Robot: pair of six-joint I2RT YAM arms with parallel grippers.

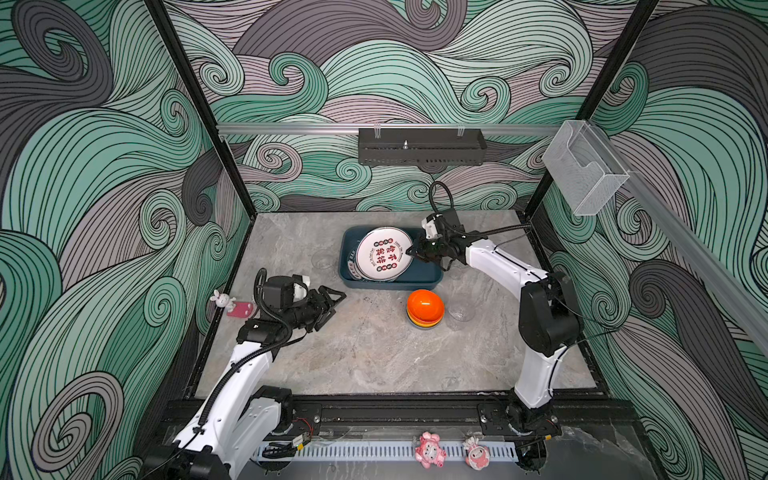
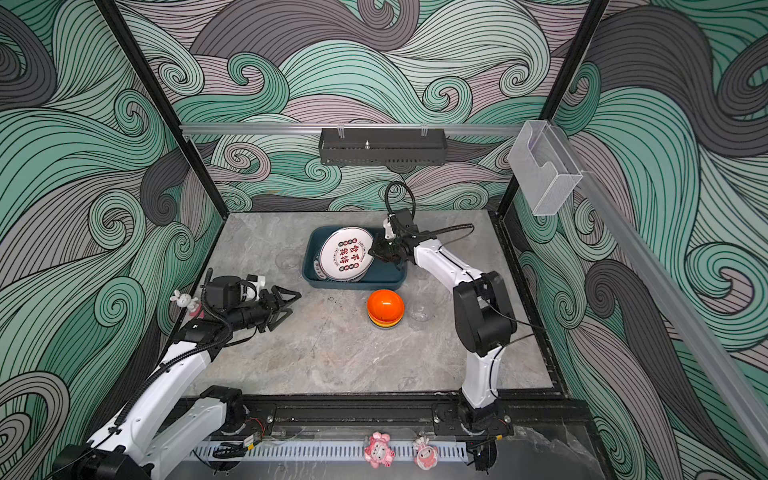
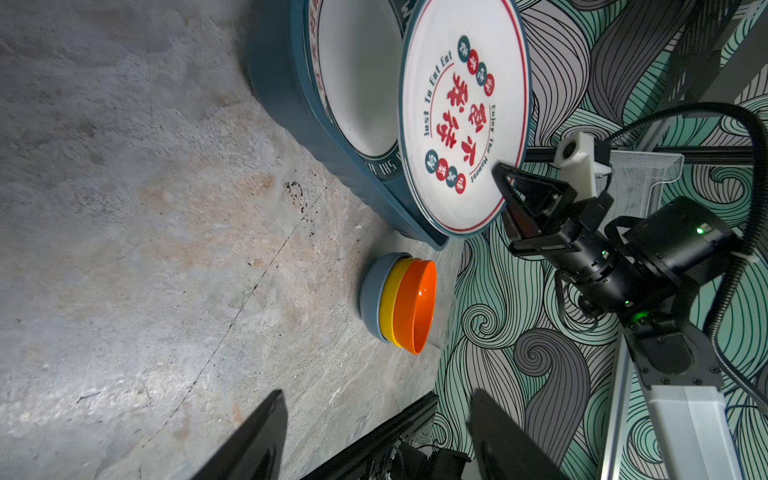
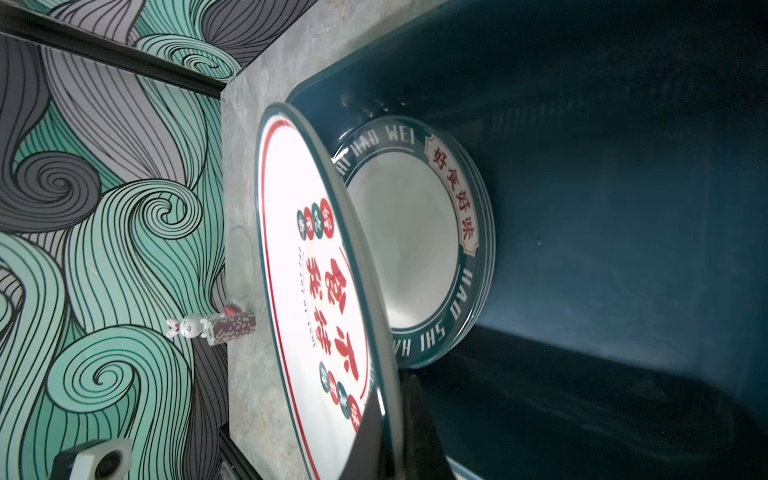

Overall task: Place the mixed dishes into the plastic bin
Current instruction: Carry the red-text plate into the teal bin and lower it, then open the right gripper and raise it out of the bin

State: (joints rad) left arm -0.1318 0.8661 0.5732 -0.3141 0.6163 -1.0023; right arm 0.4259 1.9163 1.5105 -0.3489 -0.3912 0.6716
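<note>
While one plate (image 4: pixel 409 241) lies in the bin (image 1: pixel 419 280), the right end effector (image 1: pixel 412 252) clamps a second plate (image 1: pixel 384 253).
Bowls (image 1: pixel 425 307) sit outside; left end effector (image 1: pixel 334 309) gapes empty.

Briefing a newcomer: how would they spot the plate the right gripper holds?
Find the teal bin on the grey table. The held plate leans tilted over it, rim pinched by the right gripper. Red characters fill its centre; the flat plate beneath has a plain one.

The tilted plate (image 1: pixel 384 253) is covering much of the lower plate (image 4: pixel 409 241) in the bin (image 1: pixel 424 275). At the bin's nine o'clock I'm barely making out a clear tumbler (image 1: pixel 322 259). The orange bowl (image 1: pixel 424 305) is partly hiding the bowls (image 1: pixel 415 323) beneath.
</note>
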